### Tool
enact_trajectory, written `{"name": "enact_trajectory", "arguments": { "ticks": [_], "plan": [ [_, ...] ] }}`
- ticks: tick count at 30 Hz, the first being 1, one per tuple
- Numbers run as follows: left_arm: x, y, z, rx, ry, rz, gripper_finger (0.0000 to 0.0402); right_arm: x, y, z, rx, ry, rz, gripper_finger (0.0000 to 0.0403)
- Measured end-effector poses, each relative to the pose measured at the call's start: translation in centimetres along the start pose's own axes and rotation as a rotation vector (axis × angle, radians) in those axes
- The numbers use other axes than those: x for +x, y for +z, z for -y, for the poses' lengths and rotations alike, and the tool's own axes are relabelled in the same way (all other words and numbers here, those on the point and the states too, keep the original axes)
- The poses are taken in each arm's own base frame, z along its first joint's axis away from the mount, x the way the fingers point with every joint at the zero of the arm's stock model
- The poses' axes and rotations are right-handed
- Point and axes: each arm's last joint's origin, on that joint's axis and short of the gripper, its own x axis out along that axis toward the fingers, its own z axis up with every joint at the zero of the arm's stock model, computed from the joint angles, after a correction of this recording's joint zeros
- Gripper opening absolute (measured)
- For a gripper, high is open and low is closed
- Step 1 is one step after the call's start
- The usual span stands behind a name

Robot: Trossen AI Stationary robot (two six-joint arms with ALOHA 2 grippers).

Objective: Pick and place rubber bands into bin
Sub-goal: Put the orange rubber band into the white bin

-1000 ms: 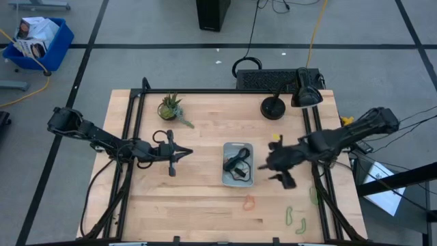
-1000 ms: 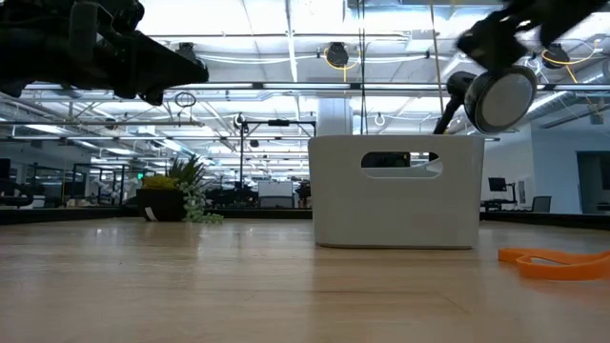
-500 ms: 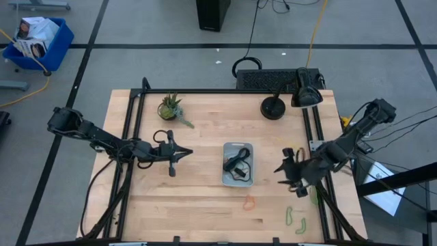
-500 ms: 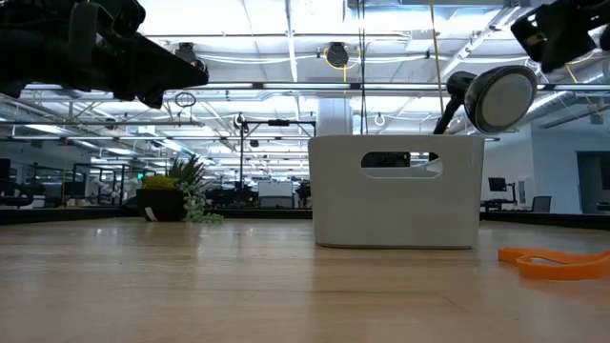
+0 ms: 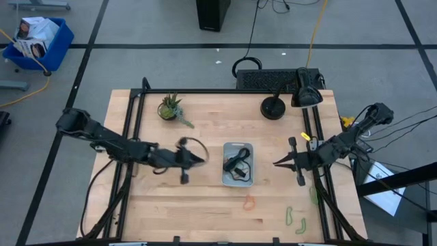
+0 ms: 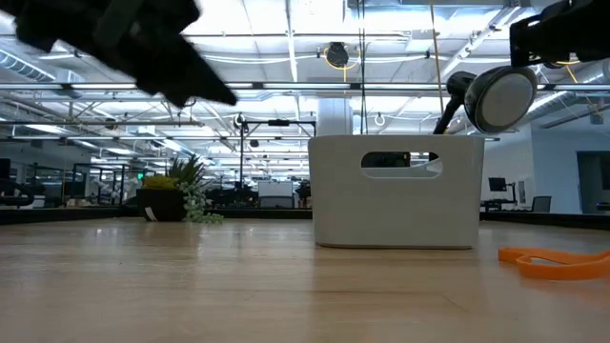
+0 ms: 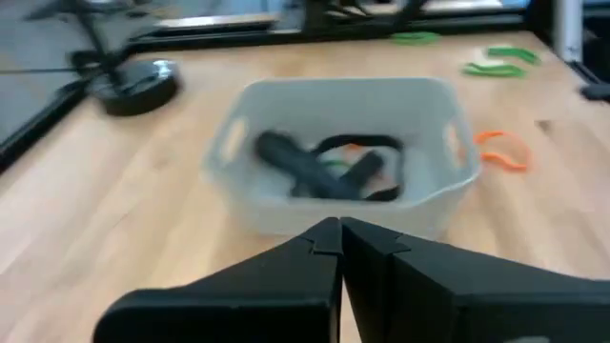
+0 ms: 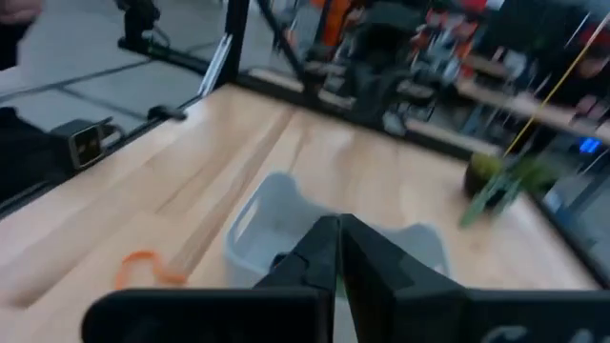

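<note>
The bin, a pale deep-sided box, stands mid-table with a black corded device lying in it. An orange band lies flat on the wood in front of the bin. Green bands lie near the front right corner. My left gripper is shut and empty, raised just left of the bin and pointing at it. My right gripper is shut and empty too, right of the bin, pointing left.
A small potted plant stands at the far left, and a black desk lamp with its head at the far right. Another green band lies by the right rail. Apart from the orange band, bare wood lies between the bin and the near edge.
My left gripper has moved quickly toward the table's right, closer to the bin. My right gripper has drawn back from beside the bin toward the right edge, has turned, and its fingers have shut on nothing.
</note>
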Motion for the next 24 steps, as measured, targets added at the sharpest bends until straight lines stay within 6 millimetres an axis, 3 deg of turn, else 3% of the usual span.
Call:
{"name": "enact_trajectory", "arguments": {
  "ticks": [7, 11, 17, 24],
  "plan": [
    [5.9, 5.8, 5.9, 0.115, -0.165, -0.014, 0.0004, 0.5, -2.0, 0.1, -0.057, -0.070, 0.134, 0.0005],
    [8.9, 7.8, 9.0, 0.177, -0.197, -0.055, 0.0024, 0.5, -2.2, 0.3, -0.027, -0.112, 0.142, 0.0001],
    [13.5, 8.8, 12.2, 0.189, -0.201, -0.092, 0.0086, 0.4, -2.2, 0.3, -0.010, -0.111, 0.147, 0.0002],
    [18.0, 7.0, 14.2, 0.192, -0.199, -0.124, 0.0153, 0.4, -2.2, 0.4, 0.020, -0.133, 0.146, 0.0001]
  ]
}}
